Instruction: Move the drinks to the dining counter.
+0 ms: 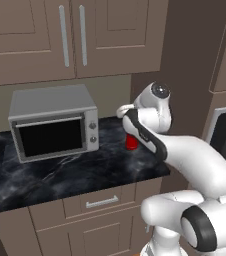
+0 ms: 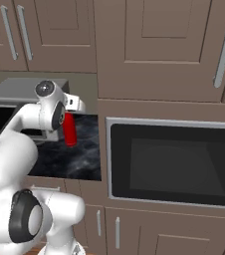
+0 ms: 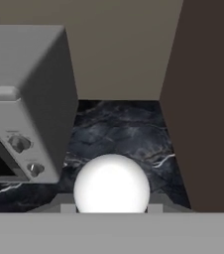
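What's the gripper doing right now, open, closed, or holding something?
Gripper: closed on the slim red bottle, still standing on the black marble counter.

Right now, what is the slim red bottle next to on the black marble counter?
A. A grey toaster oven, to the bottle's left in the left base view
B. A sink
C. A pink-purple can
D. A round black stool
A: in the left base view the slim red bottle stands on the counter just to the right of the grey toaster oven, partly behind the arm.
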### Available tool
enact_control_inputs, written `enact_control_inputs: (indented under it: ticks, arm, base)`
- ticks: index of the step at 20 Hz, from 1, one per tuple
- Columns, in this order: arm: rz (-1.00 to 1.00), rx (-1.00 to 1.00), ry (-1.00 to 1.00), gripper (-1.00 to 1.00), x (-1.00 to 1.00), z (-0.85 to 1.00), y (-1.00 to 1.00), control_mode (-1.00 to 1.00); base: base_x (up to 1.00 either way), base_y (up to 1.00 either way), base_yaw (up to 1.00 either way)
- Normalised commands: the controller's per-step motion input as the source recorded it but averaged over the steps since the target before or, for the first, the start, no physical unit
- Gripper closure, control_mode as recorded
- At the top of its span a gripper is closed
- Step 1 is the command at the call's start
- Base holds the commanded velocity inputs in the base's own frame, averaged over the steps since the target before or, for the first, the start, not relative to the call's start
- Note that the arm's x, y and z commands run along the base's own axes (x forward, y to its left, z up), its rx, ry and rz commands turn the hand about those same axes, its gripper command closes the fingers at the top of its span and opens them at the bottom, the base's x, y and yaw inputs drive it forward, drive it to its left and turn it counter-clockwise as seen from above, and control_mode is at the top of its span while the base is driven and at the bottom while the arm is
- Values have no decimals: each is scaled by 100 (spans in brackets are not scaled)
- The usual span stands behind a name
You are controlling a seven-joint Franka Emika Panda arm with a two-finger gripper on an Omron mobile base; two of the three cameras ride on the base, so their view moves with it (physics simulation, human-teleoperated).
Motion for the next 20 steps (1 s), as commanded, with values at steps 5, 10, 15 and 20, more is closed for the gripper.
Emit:
enact_control_inputs:
  ticks: [5, 10, 15, 20]
  arm:
    - [0, 0, 0, 100, -22, 18, 0, -100]
    - [0, 0, 0, 100, -15, 6, 0, -100]
    - [0, 0, 0, 100, 0, 0, 0, -100]
    - [0, 0, 0, 100, 0, 0, 0, 100]
  base:
    - [0, 0, 0]
    - [0, 0, 0]
    - [0, 0, 0]
    - [-39, -3, -3]
